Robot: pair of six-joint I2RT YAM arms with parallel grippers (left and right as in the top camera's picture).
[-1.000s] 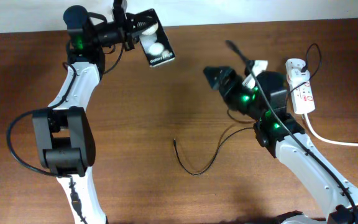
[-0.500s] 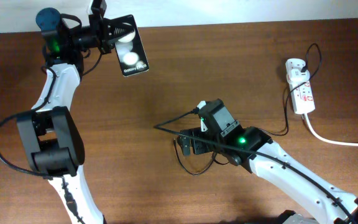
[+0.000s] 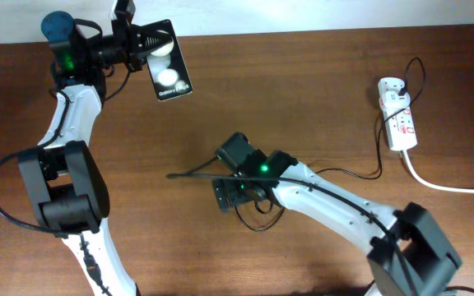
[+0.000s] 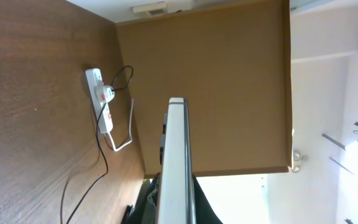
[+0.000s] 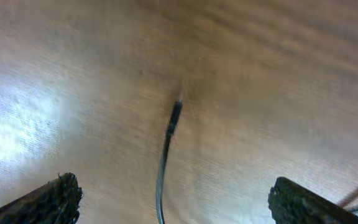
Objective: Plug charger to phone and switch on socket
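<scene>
Swinging across from the socket side, the right arm has travelled to the middle of the tabletop (image 3: 303,82) and, over the last half second, slid a little further left, so the right gripper (image 3: 230,196) now hangs directly above the loose end of the charger (image 3: 344,173). The left arm has pulled back toward the far left corner, taking the phone (image 3: 167,72) with it.

From the right wrist camera, the plug tip (image 5: 176,115) lies flat on the wood just ahead, centred between the two fingers (image 5: 58,196). They are spread wide and grasp nothing. The picture is blurred, so I cannot tell how close to the wood they are. The cable trails off to the right toward the adapter (image 3: 390,85) seated in the socket (image 3: 400,123), which sits far over at the right edge.

The left gripper (image 3: 134,45) is clenched on the phone, holding it raised and tilted; the left wrist view shows it edge-on.

To my eye this means the pick-up of the plug is about to begin: the approach is lined up, but nothing is plugged in yet, and phone and plug are well apart. The socket switch looks untouched.
</scene>
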